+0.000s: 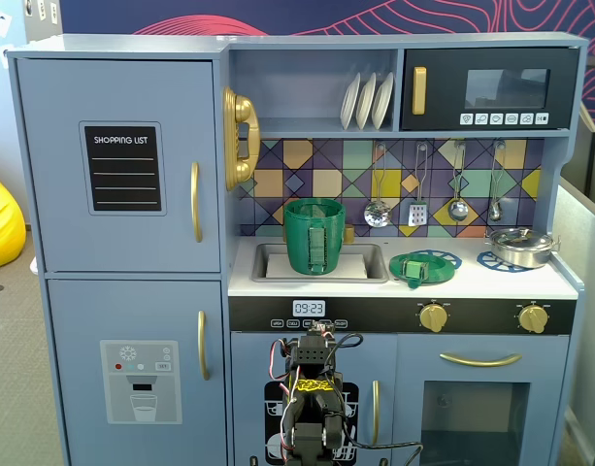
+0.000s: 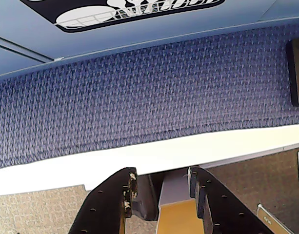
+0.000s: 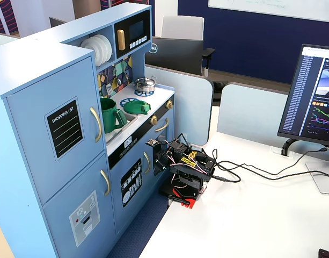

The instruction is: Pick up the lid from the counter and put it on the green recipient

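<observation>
One lid (image 1: 420,267) on counter, hand (image 2: 161,187) empty

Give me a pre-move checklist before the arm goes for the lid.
1. Lid lies free on the counter, over a blue burner print: ok.
2. Strap handle on the lid faces up: ok.
3. Green pot stands upright in the sink with its mouth open: ok.
4. End effector is empty with jaws apart: ok.
5. Arm is near the lid: not ok, it sits folded low in front of the cabinet.
6. Steel pot stands apart from the lid: ok.
</observation>
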Controlling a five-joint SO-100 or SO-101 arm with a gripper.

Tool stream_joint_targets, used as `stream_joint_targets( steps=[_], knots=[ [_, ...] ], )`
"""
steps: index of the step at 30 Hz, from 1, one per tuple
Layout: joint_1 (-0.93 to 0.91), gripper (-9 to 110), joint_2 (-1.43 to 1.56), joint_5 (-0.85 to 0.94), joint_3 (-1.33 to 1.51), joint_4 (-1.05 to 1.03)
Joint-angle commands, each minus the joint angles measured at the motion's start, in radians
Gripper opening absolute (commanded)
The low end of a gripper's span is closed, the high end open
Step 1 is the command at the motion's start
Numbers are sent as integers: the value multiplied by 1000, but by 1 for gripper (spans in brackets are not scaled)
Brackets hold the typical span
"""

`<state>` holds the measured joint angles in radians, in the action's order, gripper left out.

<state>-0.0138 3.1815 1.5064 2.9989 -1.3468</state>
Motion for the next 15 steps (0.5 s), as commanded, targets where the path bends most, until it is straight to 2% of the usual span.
stream_joint_targets(
  steps=[1, 9, 15],
  knots=[
    [-121, 0, -3, 28, -2, -187],
    [-124, 0, -3, 49, -2, -176],
    [-241, 0, -110, 69, -137, 212]
  ],
)
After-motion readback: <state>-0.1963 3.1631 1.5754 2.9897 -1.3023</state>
